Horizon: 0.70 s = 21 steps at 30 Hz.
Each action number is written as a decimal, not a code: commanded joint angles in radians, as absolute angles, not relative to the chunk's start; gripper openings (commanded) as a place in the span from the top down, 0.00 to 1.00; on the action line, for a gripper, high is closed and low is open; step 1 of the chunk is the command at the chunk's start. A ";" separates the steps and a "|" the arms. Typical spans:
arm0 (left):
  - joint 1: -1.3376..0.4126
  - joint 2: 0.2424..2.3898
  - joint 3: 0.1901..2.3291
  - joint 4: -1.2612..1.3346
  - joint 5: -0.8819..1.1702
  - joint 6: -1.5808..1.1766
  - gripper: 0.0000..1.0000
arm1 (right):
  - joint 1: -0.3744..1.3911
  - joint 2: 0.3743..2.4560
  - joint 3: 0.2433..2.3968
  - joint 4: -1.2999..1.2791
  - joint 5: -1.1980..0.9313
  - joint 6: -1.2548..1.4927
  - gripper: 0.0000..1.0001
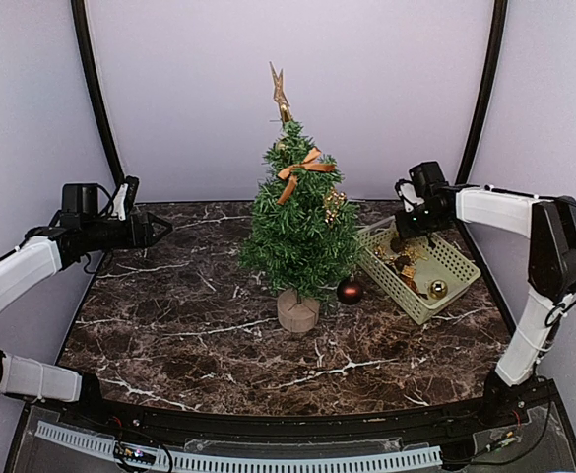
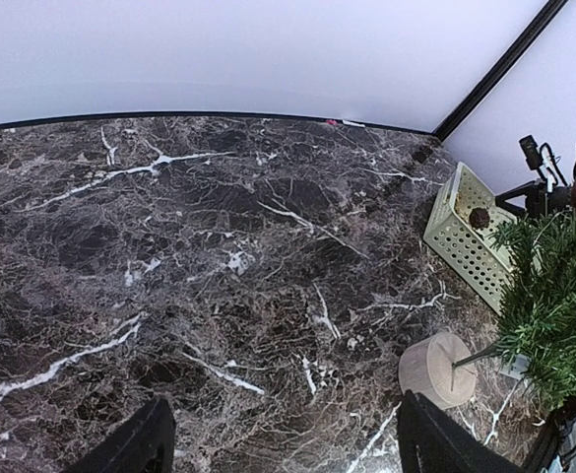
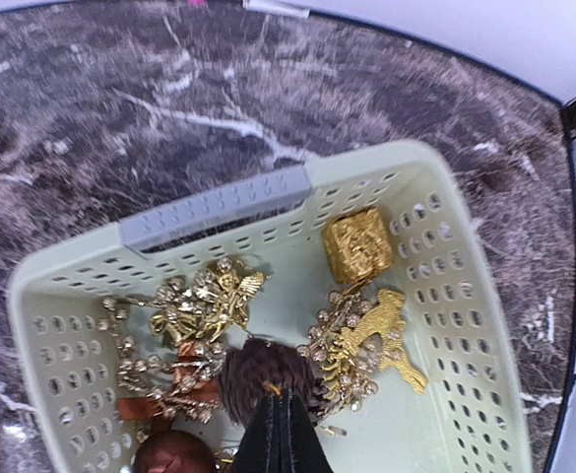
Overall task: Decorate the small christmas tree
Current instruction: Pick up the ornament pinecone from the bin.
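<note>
Small christmas tree (image 1: 302, 222): dark green, bristly needle branches, thin trunk, standing upright on a round pale wooden stump base (image 1: 297, 311) near the middle of the dark marbled counter (image 1: 169, 335). A gold star topper (image 1: 281, 96) is seen at the tip, an orange ribbon bow (image 1: 303, 169) on the upper branches, and a gold ornament (image 1: 334, 204) on the tree's right side. A dark red bauble (image 1: 350, 290) is seen low at the right of the tree, just beside the base; whether it hangs or lies on the counter cannot be told. A pale green perforated basket (image 1: 455, 261) is placed to the right of the tree, near its lower branches. Left gripper (image 2: 283, 448): fingers set wide apart, nothing between them, held above the counter well to the left of the tree. Right gripper (image 3: 280, 434): fingers brought together, raised above the basket with the tips at a brown pine-cone ornament (image 3: 253, 370); whether its loop is pinched cannot be told. The tree is thus located between the two grippers, closer to the right one and touched by neither.
</note>
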State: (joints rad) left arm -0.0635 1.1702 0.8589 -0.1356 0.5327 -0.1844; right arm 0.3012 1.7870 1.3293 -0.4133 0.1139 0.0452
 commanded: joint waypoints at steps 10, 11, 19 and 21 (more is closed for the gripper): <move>-0.069 1.084 0.804 -0.047 0.687 -0.181 0.21 | 0.336 1.515 1.345 -0.615 0.048 0.153 1.00; -0.083 1.073 0.798 -0.042 0.686 -0.170 0.21 | 0.347 1.492 1.350 -0.640 0.041 0.156 1.00; -0.311 0.940 0.768 -0.039 0.587 -0.119 0.22 | 0.474 1.334 1.410 -0.828 -0.044 0.203 1.00; -0.370 0.905 0.736 -0.009 0.582 -0.153 0.22 | 0.519 1.306 1.430 -0.871 -0.074 0.221 1.00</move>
State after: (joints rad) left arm -0.2916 0.9703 0.7940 -0.0635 0.6090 -0.1417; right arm 0.4564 1.3663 1.3743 -0.7612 -0.0021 0.1730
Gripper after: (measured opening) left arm 0.781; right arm 0.004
